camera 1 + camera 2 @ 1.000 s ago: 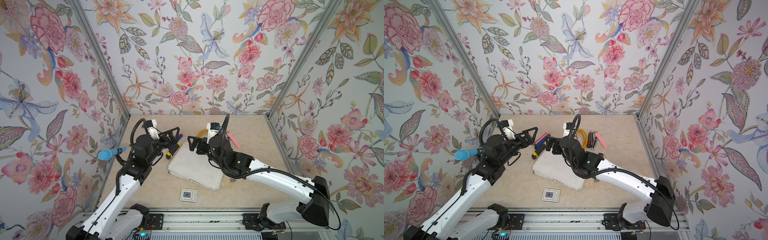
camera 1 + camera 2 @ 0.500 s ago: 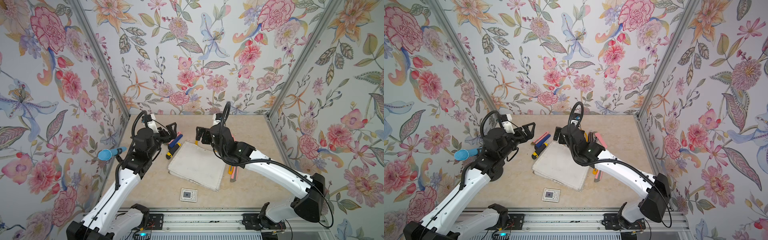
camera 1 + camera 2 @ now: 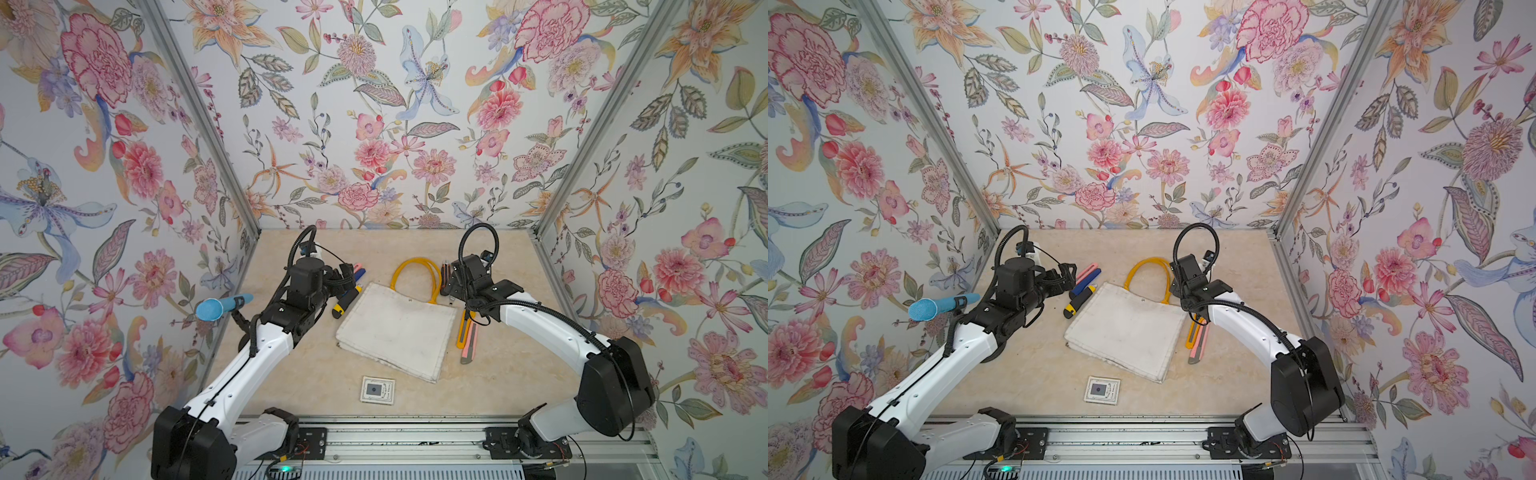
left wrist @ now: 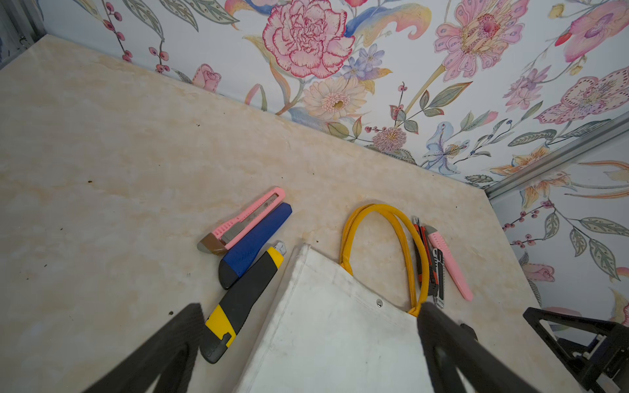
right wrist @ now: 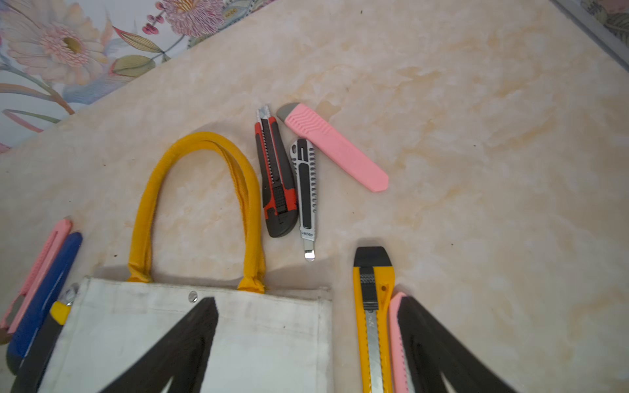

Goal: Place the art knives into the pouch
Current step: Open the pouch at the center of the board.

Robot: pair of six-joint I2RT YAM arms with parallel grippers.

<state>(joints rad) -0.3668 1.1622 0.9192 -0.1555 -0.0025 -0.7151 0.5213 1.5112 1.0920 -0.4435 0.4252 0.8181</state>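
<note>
Pouch (image 3: 399, 328) lies flat mid-worktop (image 3: 291, 374), plain face up, mouth & handles (image 5: 200, 143) toward the back wall. Several art knives lie round it, none inside yet; which one is meant can't be told. Likeliest pick, judging by the R hand (image 5: 308, 303): yellow knife (image 5: 372, 306), flat just beside pouch's right edge, long axis parallel to that edge. R hand is open over the pouch's right mouth corner. In its wrist view one finger sits over canvas and the other over the slim pink knife (image 3: 471, 340) touching the yellow one, so the yellow knife lies between the fingers (image 5: 183, 340), lengthwise w/ the hand. A close would pinch across its width, probably catching the pink too. L hand (image 4: 310, 306) is open wide at the left mouth corner, yellow-black knife (image 4: 243, 299) just beside it; R arm is nearer the yellow one. Writing: small print on silver knife (image 5: 305, 183) & front card (image 3: 377, 389), too small to read.
</note>
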